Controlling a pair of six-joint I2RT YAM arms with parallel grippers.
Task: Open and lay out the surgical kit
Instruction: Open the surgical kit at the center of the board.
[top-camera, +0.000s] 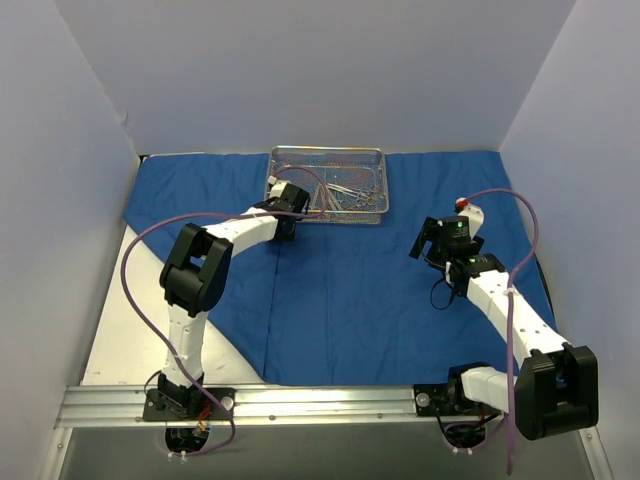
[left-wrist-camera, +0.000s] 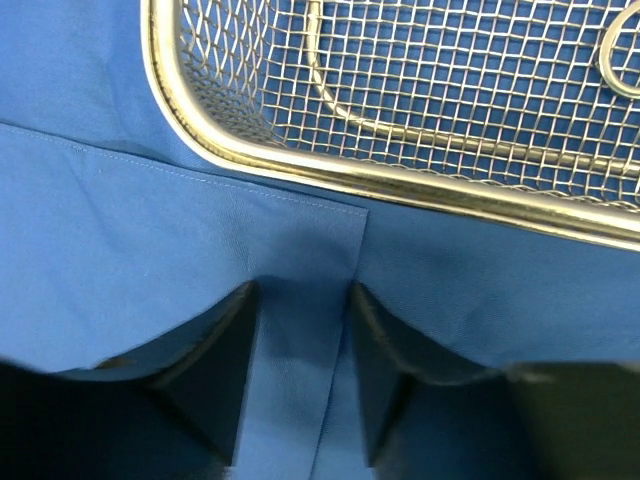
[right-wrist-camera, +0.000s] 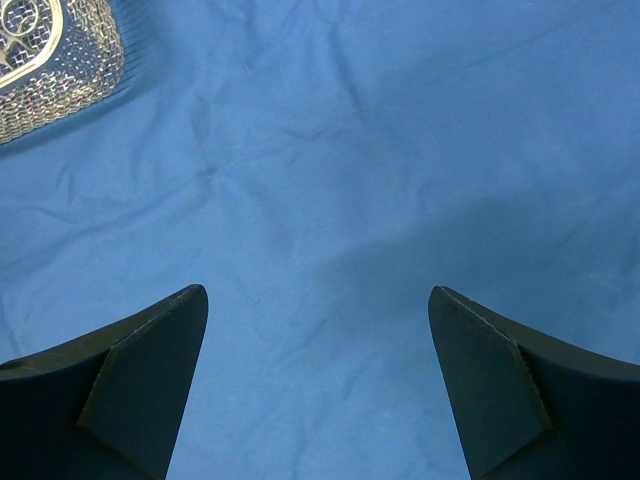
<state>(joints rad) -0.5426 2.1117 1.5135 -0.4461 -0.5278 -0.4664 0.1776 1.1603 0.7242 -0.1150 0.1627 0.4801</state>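
The royal-blue cloth wrap (top-camera: 360, 300) lies spread flat over the table. At its far middle stands the silver wire-mesh tray (top-camera: 278, 160) with steel ring-handled instruments (top-camera: 350, 196) lying inside. My left gripper (top-camera: 287, 222) is down at the tray's near left corner. In the left wrist view its fingers press into the cloth (left-wrist-camera: 120, 230) just short of the tray rim (left-wrist-camera: 300, 165). That gripper (left-wrist-camera: 302, 290) is narrowly open, with a flat hemmed cloth edge between the jaws. My right gripper (top-camera: 430, 240) hovers wide open (right-wrist-camera: 318, 295) over bare cloth (right-wrist-camera: 350, 150).
Bare white tabletop (top-camera: 115, 330) shows left of the cloth's diagonal edge. Pale walls close in the table on three sides. A small white part with a red top (top-camera: 464, 207) sits just behind the right gripper. The tray's corner (right-wrist-camera: 70, 70) shows at the upper left of the right wrist view.
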